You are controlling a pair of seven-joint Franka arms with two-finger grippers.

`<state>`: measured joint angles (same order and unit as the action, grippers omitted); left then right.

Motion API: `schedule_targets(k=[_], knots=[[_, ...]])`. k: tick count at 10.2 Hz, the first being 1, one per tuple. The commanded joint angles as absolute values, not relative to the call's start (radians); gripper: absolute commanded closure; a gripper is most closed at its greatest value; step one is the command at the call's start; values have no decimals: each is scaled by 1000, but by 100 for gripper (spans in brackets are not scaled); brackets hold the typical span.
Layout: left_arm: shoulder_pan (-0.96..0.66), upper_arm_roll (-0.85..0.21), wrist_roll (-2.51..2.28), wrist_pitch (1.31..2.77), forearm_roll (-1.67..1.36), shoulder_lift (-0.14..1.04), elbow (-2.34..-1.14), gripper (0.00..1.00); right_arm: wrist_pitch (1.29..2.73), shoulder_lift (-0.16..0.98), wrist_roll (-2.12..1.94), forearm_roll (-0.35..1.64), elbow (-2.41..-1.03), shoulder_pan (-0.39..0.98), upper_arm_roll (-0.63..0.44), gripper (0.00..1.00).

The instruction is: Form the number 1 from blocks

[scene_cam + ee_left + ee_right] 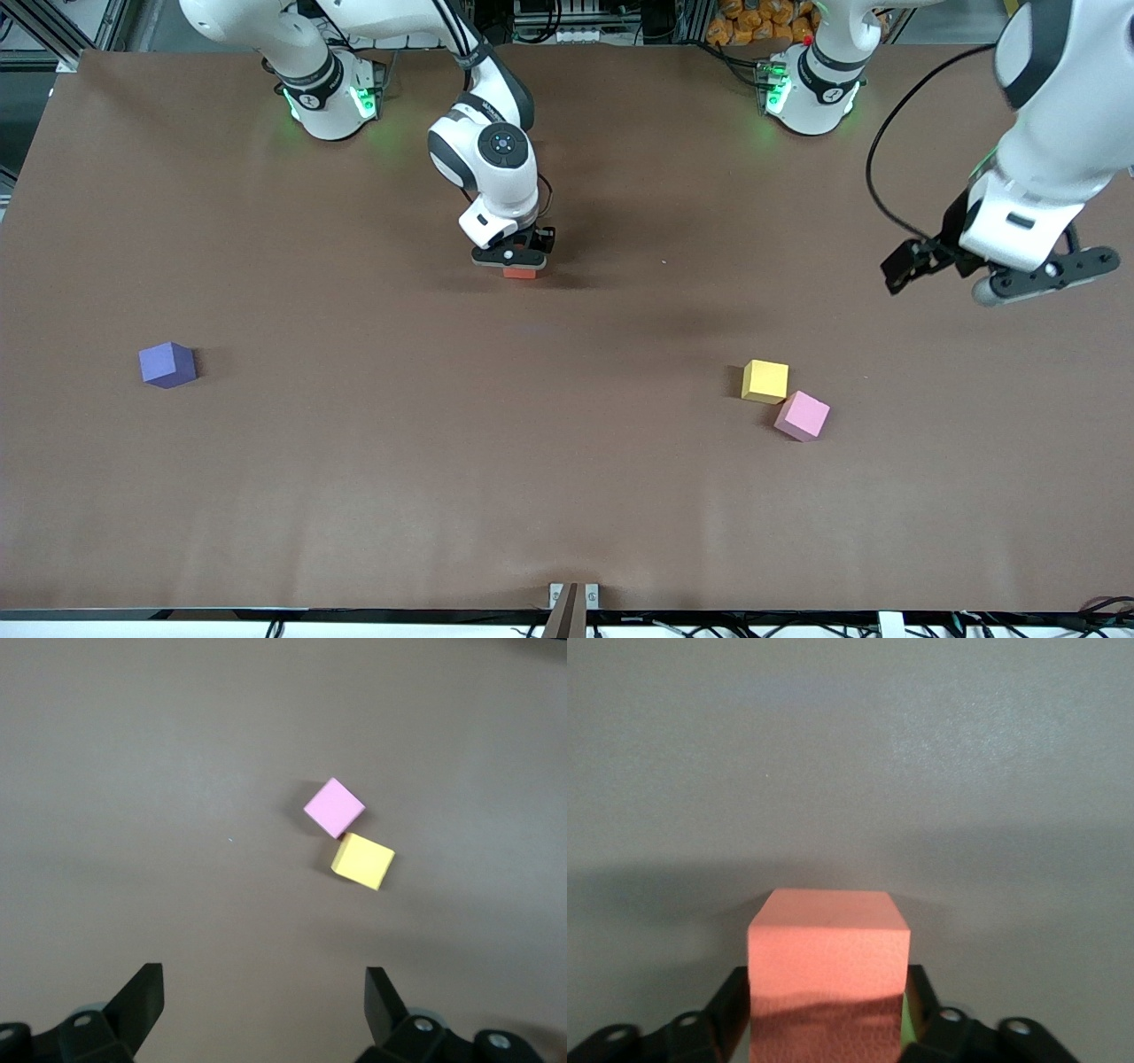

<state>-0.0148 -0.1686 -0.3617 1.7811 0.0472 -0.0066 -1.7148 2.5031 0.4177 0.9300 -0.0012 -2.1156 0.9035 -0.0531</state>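
My right gripper (518, 260) is low over the middle of the table, its fingers on either side of an orange-red block (520, 273) (828, 935) that rests on the table. In the right wrist view a thin green sliver (906, 1020) shows in a gap between that block and one finger, so the right gripper (828, 992) is open. A pink block (803, 415) (334, 806) lies nearer the front camera, toward the left arm's end. My left gripper (943, 276) (263, 979) hangs open and empty high over that end of the table.
A yellow cube (765, 380) (363, 860) touches a corner of the pink block. A purple cube (166, 364) sits alone toward the right arm's end. The brown table (532, 461) reaches its front edge close to the camera.
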Motion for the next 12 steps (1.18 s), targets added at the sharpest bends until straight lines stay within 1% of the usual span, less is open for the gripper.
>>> schedule_targets(k=[1,2,3,4,5,6,8,10,12], knots=[[2,-176,-229,1668,12,-2,-1600,0,2503,351,911,-18,-2126,879,-48,0],[-3,-176,-224,1648,15,-2,-1577,0,2491,313,834,-18,-2117,849,-48,0],[-6,-178,-212,1625,14,-3,-1554,0,2447,273,740,-17,-2112,810,-48,0],[-6,-179,-162,1582,18,0,-1522,0,2342,265,680,-17,-2061,773,-48,0],[-3,-178,-102,1547,26,8,-1488,0,2189,274,623,-20,-1975,743,-49,0],[-3,-179,-91,1536,28,6,-1483,0,2063,273,510,-26,-1906,688,-49,0],[-3,-181,-94,1534,18,5,-1482,0,1881,284,323,-73,-1757,588,-51,0],[-5,-184,-100,1534,15,2,-1483,0,1810,288,232,-115,-1657,494,-52,0],[-5,-215,-115,1534,21,3,-1483,0,1796,269,219,-110,-1600,407,-52,0]])
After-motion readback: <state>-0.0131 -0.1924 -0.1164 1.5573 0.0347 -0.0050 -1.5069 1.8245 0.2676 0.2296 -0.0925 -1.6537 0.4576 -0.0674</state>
